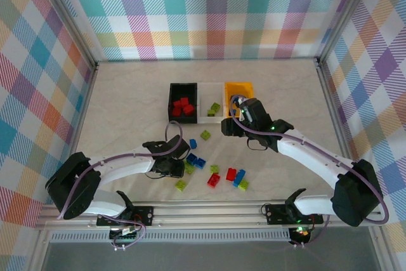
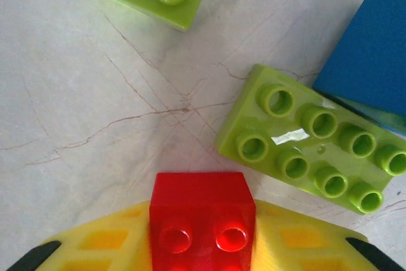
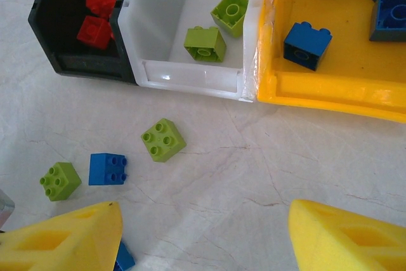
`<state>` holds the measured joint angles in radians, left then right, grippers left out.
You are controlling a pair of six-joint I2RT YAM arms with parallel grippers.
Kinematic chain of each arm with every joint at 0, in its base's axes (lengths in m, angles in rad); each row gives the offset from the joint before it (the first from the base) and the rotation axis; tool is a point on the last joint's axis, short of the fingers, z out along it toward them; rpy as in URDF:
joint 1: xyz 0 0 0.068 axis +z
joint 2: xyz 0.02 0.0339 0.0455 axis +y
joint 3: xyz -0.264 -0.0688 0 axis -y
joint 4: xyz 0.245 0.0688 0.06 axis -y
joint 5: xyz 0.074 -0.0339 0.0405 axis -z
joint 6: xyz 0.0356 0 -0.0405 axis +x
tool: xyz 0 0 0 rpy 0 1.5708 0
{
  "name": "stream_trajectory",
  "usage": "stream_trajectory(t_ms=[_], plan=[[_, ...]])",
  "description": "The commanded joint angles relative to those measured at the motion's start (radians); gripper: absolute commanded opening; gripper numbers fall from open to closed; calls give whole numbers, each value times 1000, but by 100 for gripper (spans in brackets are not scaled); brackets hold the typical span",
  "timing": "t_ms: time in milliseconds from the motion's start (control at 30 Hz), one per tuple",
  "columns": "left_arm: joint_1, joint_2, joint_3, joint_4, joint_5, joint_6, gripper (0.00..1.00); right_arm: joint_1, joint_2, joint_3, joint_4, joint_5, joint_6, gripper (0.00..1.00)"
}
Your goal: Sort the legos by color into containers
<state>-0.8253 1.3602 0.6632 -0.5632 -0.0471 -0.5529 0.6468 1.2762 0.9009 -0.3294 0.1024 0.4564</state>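
Flanking bottom-cropped red lego [image 2: 202, 220]: left jaws

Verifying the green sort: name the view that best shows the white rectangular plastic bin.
Right wrist: the white rectangular plastic bin is close, its two lime green studded bricks distinct. Top external shows the bin small, bricks tiny.

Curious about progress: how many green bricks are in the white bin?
2 green bricks: one by the near wall of the white bin, one behind it, nearer the yellow bin. None seems hidden.
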Motion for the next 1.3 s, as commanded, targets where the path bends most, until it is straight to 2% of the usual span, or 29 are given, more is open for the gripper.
stream_trajectory(t_ms=[0,100,200,533,833,900,1000,1033,1133,1267], plan=[[-9,-49,64,-60,-39,9,35,-9,-14,-2,19,9,3,70],[19,-81,138,-96,-60,24,34,-9,-19,-3,15,9,4,70],[84,-55,248,-99,-64,54,33,-9,-27,-8,16,8,5,70],[315,339,717,-75,-76,140,30,-12,-32,-17,3,13,-2,70],[366,636,1030,-147,-108,136,30,-13,-43,-28,6,8,-4,71],[373,668,1070,-153,-97,129,37,-14,-45,-32,7,8,-4,72],[374,681,1090,-144,-71,115,57,-13,-48,-38,12,-6,-10,73],[375,674,1084,-136,-60,110,61,-13,-48,-38,13,-14,-15,73],[373,629,1057,-113,-40,101,68,-11,-46,-40,18,-47,-25,73],[372,514,968,-74,11,84,73,30,-29,-30,19,-77,-46,73]])
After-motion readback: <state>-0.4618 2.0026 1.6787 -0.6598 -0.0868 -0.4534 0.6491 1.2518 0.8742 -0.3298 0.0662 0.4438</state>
